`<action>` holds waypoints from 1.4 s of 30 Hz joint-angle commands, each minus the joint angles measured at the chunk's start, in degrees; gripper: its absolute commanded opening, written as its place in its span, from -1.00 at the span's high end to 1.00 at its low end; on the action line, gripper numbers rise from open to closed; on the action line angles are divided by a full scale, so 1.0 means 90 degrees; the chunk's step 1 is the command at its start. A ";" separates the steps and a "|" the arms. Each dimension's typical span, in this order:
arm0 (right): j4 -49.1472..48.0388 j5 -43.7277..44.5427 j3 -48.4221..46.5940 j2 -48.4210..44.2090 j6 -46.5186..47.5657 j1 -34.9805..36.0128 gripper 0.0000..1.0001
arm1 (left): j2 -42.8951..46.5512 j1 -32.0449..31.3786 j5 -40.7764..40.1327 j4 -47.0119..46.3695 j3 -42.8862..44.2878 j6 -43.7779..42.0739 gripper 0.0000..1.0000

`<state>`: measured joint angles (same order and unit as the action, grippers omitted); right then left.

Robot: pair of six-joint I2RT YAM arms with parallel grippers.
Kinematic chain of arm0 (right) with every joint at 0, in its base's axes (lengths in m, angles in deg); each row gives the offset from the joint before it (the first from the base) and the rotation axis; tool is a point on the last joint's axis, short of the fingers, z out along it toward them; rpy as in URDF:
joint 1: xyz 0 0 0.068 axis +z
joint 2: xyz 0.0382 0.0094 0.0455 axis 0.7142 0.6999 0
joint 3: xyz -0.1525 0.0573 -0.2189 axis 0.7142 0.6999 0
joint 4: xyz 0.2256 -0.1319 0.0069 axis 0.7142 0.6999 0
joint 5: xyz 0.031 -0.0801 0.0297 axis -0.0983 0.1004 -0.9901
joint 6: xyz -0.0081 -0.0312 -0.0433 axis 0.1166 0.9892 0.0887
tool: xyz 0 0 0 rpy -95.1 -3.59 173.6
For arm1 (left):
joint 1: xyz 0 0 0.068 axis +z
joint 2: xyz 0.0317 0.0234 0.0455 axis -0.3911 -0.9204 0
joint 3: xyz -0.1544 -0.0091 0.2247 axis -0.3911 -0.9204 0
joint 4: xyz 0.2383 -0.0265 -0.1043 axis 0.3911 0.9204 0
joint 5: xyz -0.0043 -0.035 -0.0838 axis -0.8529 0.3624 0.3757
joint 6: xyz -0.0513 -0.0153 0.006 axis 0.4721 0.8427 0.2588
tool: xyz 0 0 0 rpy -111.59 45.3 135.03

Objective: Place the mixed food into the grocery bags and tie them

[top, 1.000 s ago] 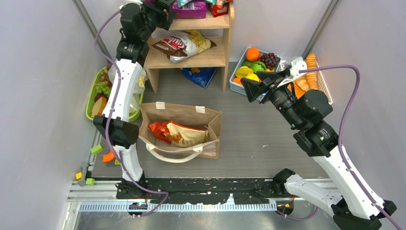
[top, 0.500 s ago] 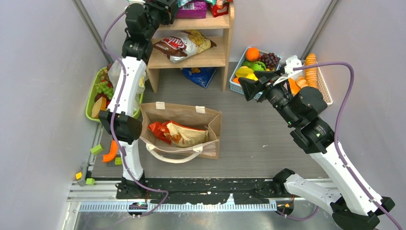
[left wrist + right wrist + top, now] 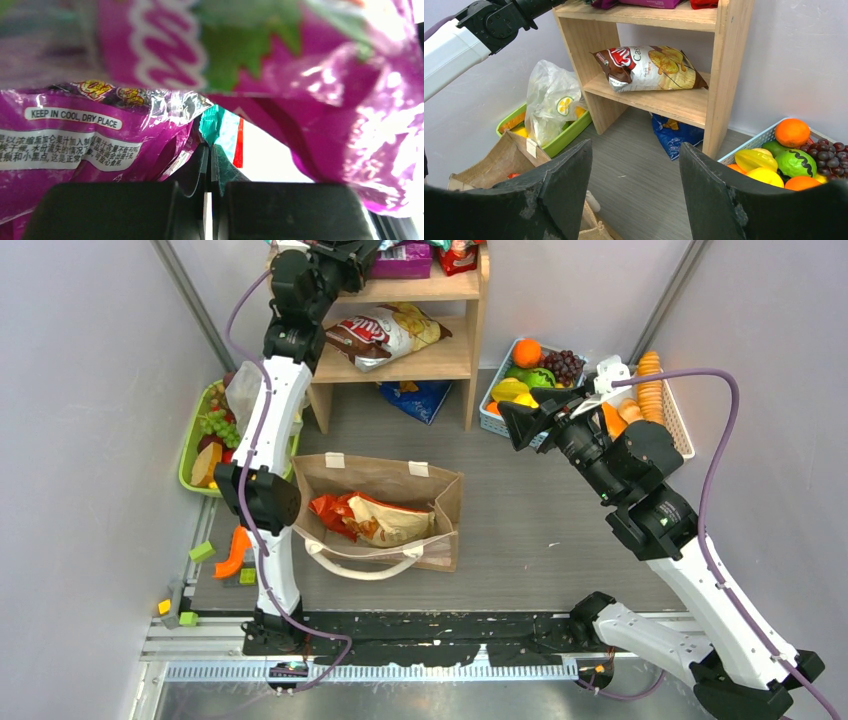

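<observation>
On the top board of the wooden shelf (image 3: 472, 310), my left gripper (image 3: 350, 252) is shut on the crinkled edge of a purple snack packet (image 3: 402, 260). That packet (image 3: 320, 75) fills the left wrist view, its film pinched at the tip of the left gripper (image 3: 210, 147). My right gripper (image 3: 510, 427) hangs open and empty beside the blue fruit basket (image 3: 489, 400); the right gripper (image 3: 635, 150) has only floor between its fingers. The burlap tote (image 3: 380, 478) stands open at centre with a red-orange packet (image 3: 370, 518) inside. The clear plastic bag (image 3: 549, 100) slumps over the green basket (image 3: 569, 132).
A brown-white chips packet (image 3: 649, 67) lies on the middle shelf, with a blue packet (image 3: 674, 135) on the floor under it. The blue basket (image 3: 749, 145) holds an orange (image 3: 791, 132), lemons and grapes. A white basket (image 3: 682, 425) of bread sits at the right wall.
My left gripper reached further onto the top shelf and closed from open onto the purple packet. The right arm shifted slightly left, then held still, open.
</observation>
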<state>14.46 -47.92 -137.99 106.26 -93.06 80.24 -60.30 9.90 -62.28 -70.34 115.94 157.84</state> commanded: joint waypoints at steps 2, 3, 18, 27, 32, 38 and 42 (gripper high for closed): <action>-0.0329 0.0040 -0.0046 -0.0115 -0.0036 -0.0017 -0.42 | 0.0510 -0.0026 0.0233 -0.0592 0.0192 -0.0446 1.00; -0.0342 0.0036 -0.0037 -0.0120 -0.0051 -0.0016 -0.41 | 0.0599 -0.0031 0.0253 -0.0764 0.0094 -0.0452 1.00; -0.0398 -0.0031 -0.0015 -0.0265 -0.0226 -0.0022 -0.40 | 0.1275 -0.0163 0.0967 -0.1600 0.0585 -0.1340 1.00; -0.0072 -0.0516 0.0156 -0.0040 -0.0556 -0.0013 -0.35 | 0.3390 -0.0163 0.2553 -0.1538 -0.1403 -0.2114 1.00; -0.0171 -0.0970 0.0547 0.0110 -0.0959 -0.0013 -0.33 | 0.5673 -0.0168 0.2412 -0.0888 -0.3962 -0.3293 1.00; 0.0044 -0.1456 0.0725 0.0602 -0.1058 0.0123 -0.48 | 0.7841 -0.0313 0.2179 0.0122 -0.6839 -0.4027 1.00; 0.0266 -0.1591 0.0622 0.1011 -0.0770 0.0400 -0.48 | 0.8838 -0.0553 0.2040 0.1174 -0.7831 -0.4560 1.00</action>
<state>16.32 -59.16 -131.32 113.05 -101.32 81.57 15.26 6.59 -42.28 -69.49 51.83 123.83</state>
